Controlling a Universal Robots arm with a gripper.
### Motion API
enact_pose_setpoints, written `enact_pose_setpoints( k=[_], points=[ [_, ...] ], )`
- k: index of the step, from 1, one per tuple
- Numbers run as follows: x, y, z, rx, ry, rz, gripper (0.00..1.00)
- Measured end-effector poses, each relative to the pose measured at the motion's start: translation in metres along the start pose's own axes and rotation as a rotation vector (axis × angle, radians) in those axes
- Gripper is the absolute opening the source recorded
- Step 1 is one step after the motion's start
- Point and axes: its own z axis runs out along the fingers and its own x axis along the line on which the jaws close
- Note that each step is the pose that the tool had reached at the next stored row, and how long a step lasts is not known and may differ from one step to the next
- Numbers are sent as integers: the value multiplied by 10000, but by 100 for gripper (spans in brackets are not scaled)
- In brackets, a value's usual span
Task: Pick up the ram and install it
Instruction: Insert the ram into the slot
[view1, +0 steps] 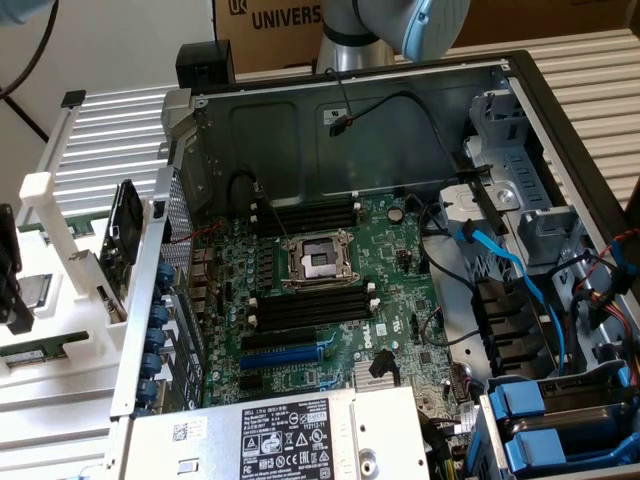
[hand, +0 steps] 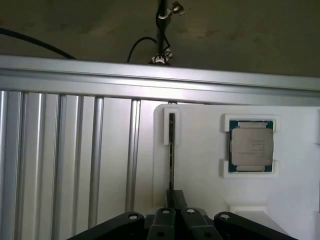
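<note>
While the ram (hand: 171, 165) stands on edge in its narrow slot of the white holder tray (hand: 200, 170), we read the jaws as drawn together on one end of the stick; the rest of its length runs away from them to the slot's white end bracket (hand: 166, 125). This grip is a judgement, since the contact itself is hidden. The ram lies between the ribbed aluminium surface (hand: 75, 160) and the square silver processor (hand: 251, 145), near the processor's pocket but apart from it. On the exterior view's left the white tray (view1: 80, 400) sits outside the open computer case (view1: 280, 130), well apart from the motherboard (view1: 400, 260). The long black memory slots (view1: 300, 305) beside the processor socket (view1: 318, 262) look unfilled, so we judge the task to be at the pick-up, with installation not yet done.

For the step in hand we advise the following:

- Keep the jaws centred on the board's thickness, so that the clamp bears evenly on both faces.
- Draw the stick straight out along the slot walls, without twist; a thin board held by one end is likely to lever against the bracket if tilted.
- Hold the clamp firm enough to prevent slipping, yet no firmer, since the chips are probably fragile.
- Keep the path clear of the processor.
</note>
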Motion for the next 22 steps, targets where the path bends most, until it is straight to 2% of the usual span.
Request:
enact_pose_setpoints(
  k=[4,11,12,13,19,20,22],
  points=[
    [1,0,65,3,-1,0,11],
    [1,1,69,2,13,0,11],
    [1,0,69,2,15,0,12],
    [1,0,69,3,20,0,25],
    [1,3,151,-11,23,0,25],
    [1,4,179,-329,52,5,25],
    [1,5,183,-338,56,7,25]
  ],
)
